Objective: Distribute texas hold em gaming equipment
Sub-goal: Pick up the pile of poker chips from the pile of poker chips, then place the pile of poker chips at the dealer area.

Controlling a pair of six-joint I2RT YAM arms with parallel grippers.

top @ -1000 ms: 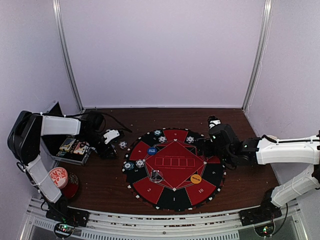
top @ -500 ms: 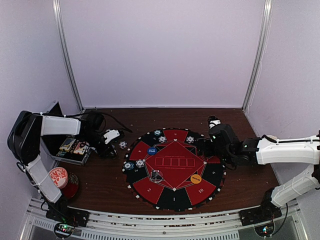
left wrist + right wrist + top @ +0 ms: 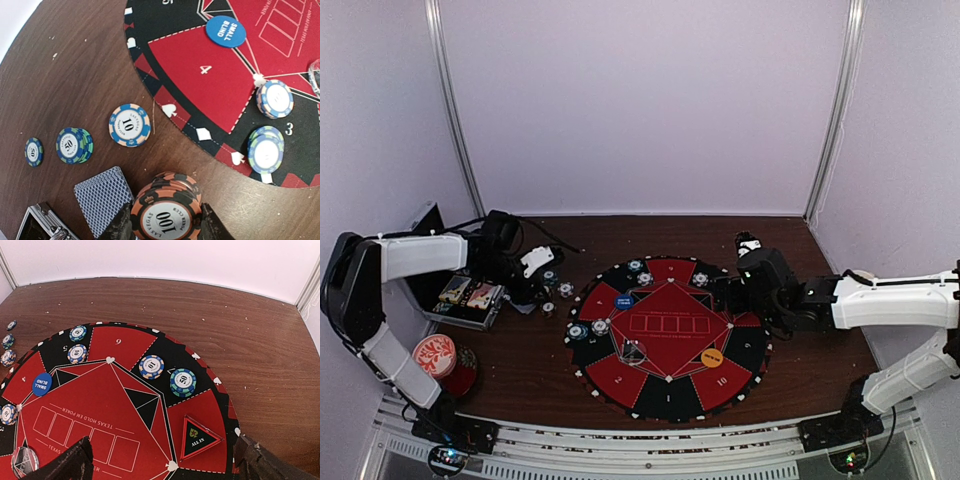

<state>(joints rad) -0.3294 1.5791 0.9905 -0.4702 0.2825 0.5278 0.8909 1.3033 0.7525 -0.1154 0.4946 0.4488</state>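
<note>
One round stack of stripe-edged orange chips [image 3: 166, 210] pinched by left hand [image 3: 166, 227]; right hand [image 3: 162, 462] splayed.

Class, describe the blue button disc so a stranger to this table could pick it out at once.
Find the big round red-and-black mat. On its left part, beside the red field marked 4, lies the blue disc. Unlike the striped chips nearby, it is plain blue and reads SMALL BLIND.

Left gripper [image 3: 532, 288] by loose chips [image 3: 566, 290] beside mat [image 3: 670, 395]; right gripper [image 3: 728, 290] over mat edge.
</note>
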